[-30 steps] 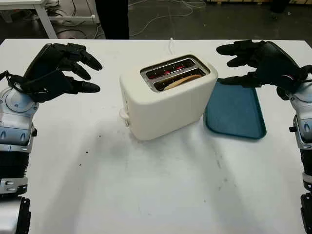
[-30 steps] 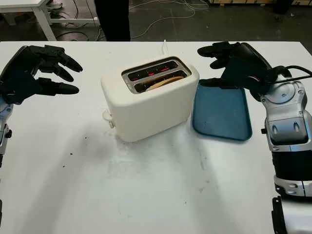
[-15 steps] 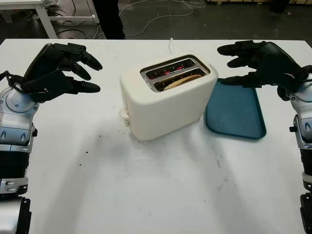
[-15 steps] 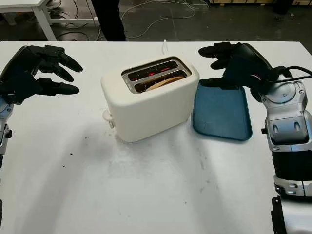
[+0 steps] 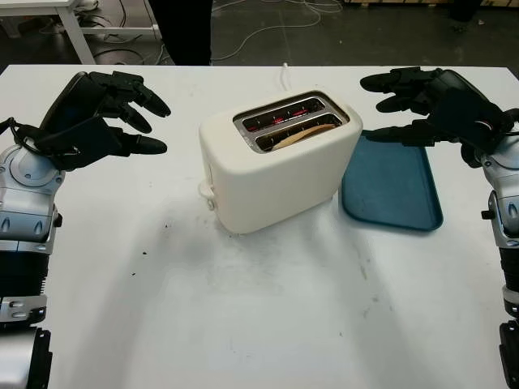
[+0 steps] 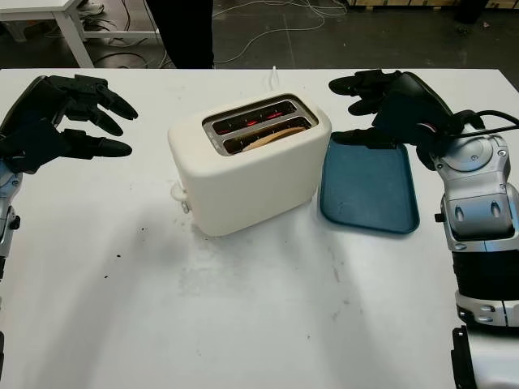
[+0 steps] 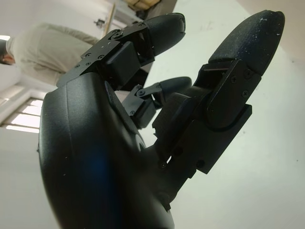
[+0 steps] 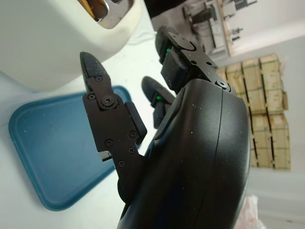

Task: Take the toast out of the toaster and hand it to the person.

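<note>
White tabletop (image 5: 268, 308) carrying a cream toaster (image 5: 280, 162) with a blue tray (image 5: 391, 182) just beside it on my right, and a person's dark legs (image 5: 180, 28) standing past the far edge. I read the toast (image 5: 302, 131) as sunk in the nearer slot, its long axis along that slot, running from near-left to far-right. My right hand (image 5: 434, 105) hovers open above the tray's far end and looks nearer the slot than my left hand (image 5: 101, 113), also open and empty, well apart on the other side; I judge the right the likelier to reach in.
</note>
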`<state>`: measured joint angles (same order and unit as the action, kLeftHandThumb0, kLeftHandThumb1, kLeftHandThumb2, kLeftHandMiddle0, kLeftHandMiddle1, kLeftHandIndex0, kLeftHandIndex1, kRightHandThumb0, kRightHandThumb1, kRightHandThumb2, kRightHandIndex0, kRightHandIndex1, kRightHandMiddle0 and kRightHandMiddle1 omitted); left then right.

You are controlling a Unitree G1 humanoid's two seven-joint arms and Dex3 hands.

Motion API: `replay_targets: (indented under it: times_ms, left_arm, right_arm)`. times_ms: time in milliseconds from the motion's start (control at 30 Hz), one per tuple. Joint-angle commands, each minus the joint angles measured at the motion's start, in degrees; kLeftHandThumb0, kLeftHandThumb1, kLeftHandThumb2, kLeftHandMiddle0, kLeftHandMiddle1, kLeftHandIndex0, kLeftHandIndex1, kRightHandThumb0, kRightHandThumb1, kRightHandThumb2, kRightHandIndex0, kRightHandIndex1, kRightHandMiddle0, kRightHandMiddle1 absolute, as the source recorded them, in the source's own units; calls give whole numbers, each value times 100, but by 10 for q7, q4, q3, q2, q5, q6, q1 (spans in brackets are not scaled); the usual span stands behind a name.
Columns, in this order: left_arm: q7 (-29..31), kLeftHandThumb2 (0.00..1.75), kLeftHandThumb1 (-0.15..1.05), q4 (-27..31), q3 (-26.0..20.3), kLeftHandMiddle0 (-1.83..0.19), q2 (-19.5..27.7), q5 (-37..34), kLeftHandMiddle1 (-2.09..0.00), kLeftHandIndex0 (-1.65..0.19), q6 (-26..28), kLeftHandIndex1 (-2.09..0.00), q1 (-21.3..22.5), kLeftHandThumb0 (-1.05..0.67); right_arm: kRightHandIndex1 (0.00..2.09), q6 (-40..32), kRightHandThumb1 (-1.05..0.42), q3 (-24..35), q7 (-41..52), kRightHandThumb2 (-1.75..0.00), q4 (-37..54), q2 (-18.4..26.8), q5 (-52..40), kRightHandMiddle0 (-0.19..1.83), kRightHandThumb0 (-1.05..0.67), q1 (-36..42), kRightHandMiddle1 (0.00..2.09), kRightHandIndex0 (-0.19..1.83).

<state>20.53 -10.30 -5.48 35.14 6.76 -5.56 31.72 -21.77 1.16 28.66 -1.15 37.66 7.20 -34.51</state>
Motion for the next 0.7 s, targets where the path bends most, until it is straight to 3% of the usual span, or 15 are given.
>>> replay_targets:
  times_ms: [0,667]
  left_arm:
    - [-3,0,61,0,-3,-87,-2,-5,-86,-83,-3,-75,-4,-105]
    - [-3,0,61,5,-2,-86,2,0,-83,-84,3,-72,-3,-105]
  right_arm:
    - [75,4,-78,6,3,0,-3,-1,-9,53,-18,-6,0,20]
    - [81,3,-78,3,3,0,-2,-1,-5,53,-15,-11,0,17]
